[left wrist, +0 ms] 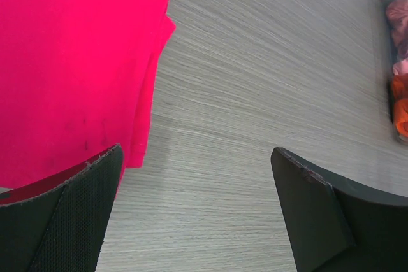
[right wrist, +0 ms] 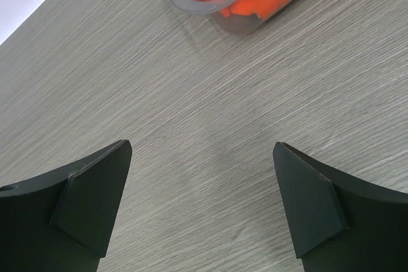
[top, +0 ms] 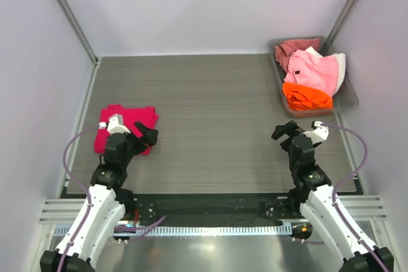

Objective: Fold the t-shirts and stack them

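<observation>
Magenta t-shirt (top: 131, 121) lies folded on the worktop's (top: 210, 113) left, the spread left gripper (top: 150, 136) at its edge. Other t-shirts (top: 315, 71) crowd the bin (top: 352, 99); the right gripper (top: 285, 133), also spread, may drag several out together.

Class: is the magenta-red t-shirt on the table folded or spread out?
Folded: the magenta-red t-shirt is a compact rectangle, with layered edges visible in the left wrist view.

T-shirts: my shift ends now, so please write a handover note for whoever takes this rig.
Left claw: open, empty, over the edge of the magenta-red t-shirt.
Right claw: open, empty, above bare table.
Done: magenta-red t-shirt lies folded at near left.
Left: orange t-shirt, light pink t-shirt and dusty rose t-shirt lie crumpled in the tray at far right; fold and stack each.
</observation>
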You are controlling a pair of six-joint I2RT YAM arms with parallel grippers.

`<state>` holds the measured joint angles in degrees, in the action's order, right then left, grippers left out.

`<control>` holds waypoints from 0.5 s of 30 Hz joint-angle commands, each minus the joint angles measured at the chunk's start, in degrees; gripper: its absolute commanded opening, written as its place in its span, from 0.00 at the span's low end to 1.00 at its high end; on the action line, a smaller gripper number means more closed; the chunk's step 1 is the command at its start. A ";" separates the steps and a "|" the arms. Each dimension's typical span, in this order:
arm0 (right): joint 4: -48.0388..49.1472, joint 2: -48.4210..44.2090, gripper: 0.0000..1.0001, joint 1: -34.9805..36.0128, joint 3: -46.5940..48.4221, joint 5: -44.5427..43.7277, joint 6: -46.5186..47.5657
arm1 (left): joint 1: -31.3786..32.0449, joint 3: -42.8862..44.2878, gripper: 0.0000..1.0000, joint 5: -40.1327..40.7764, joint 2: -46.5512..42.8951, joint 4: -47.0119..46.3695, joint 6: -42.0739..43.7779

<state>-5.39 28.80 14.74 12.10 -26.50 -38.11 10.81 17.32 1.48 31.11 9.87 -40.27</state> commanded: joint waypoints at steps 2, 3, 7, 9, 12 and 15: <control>0.38 -1.81 1.00 0.02 2.57 -2.42 -0.66 | 0.00 -0.36 1.00 -1.30 -0.26 -1.08 0.54; -0.32 -2.51 1.00 0.11 3.54 -2.59 0.22 | 0.00 -0.36 1.00 -1.30 -0.18 -1.08 0.63; -7.25 1.32 1.00 0.11 17.81 -10.03 0.31 | -0.09 -0.10 1.00 -2.97 0.18 -1.08 0.72; -13.40 6.68 0.98 0.11 25.13 -14.08 0.49 | -0.08 -0.18 1.00 -2.97 0.18 -1.08 0.63; -19.29 18.11 0.86 -0.41 38.41 -21.30 -0.47 | 0.00 -0.27 1.00 -3.50 0.18 -1.08 0.63; -19.22 27.60 0.80 -4.87 46.68 -20.00 -1.00 | 0.00 -0.53 1.00 -4.81 -0.26 -0.99 0.54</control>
<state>-19.66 49.15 13.43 53.47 -41.52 -37.98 10.81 17.28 -0.97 31.38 9.85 -40.10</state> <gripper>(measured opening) 0.815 0.994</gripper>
